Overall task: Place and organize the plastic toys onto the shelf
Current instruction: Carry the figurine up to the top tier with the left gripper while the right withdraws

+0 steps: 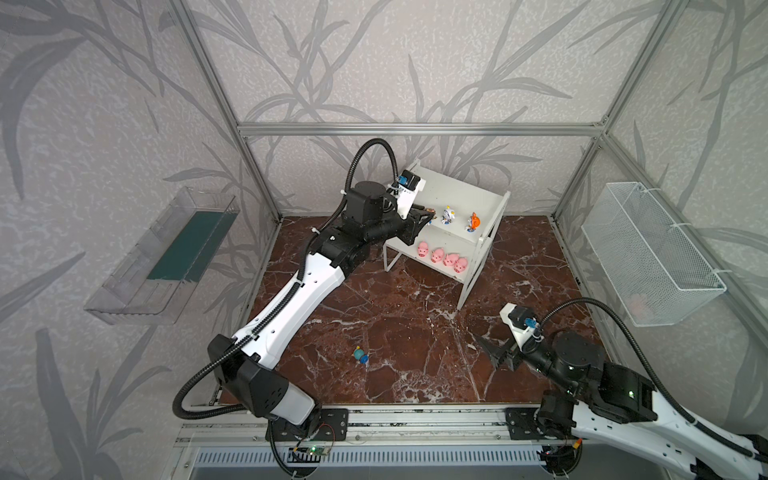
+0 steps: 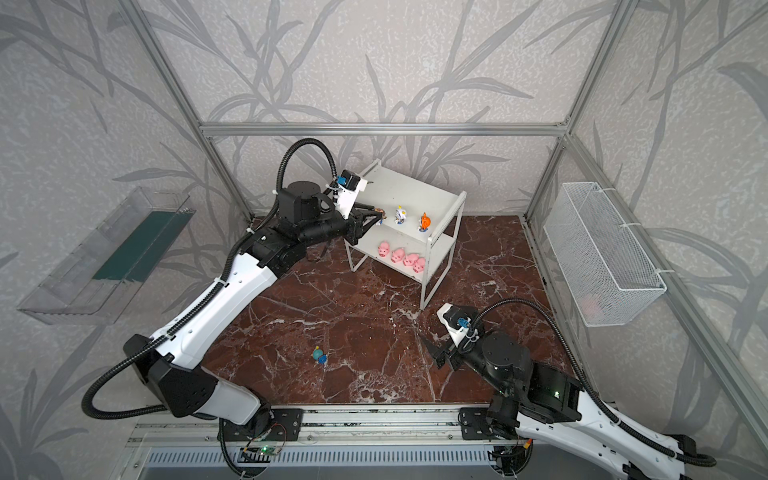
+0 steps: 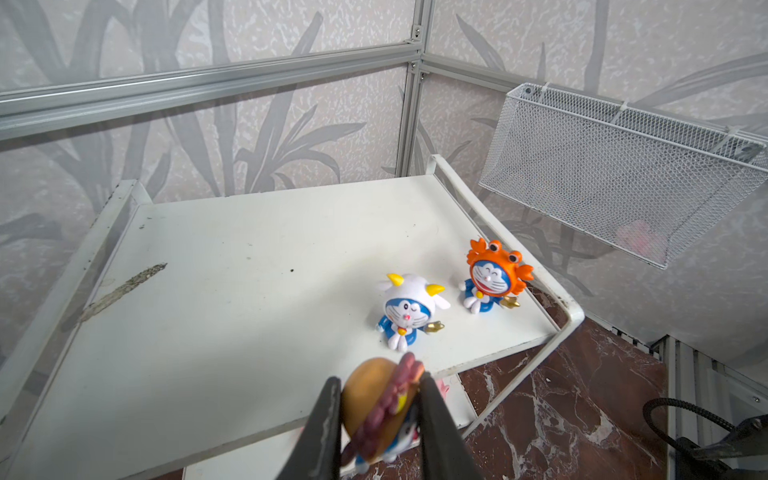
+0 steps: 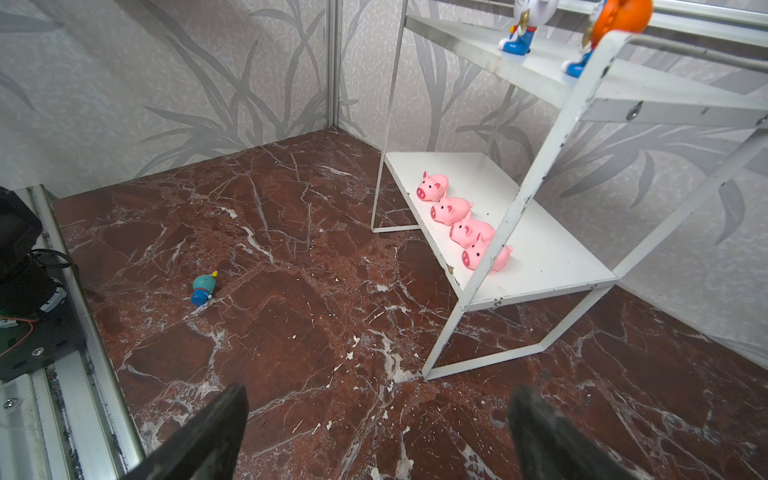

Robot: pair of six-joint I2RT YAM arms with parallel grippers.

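The brown-capped figurine (image 3: 374,409) is gripped by the left claw (image 3: 380,384) at the shelf (image 3: 249,257) edge, presumably to be lined up beside the white-horned figurine (image 3: 409,309); the right claw (image 4: 380,392) is held open

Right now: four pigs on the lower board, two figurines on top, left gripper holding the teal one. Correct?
No: the left gripper holds the brown-hooded figurine, per the left wrist view; the teal-hooded figurine lies on the marble floor. Rest is right.
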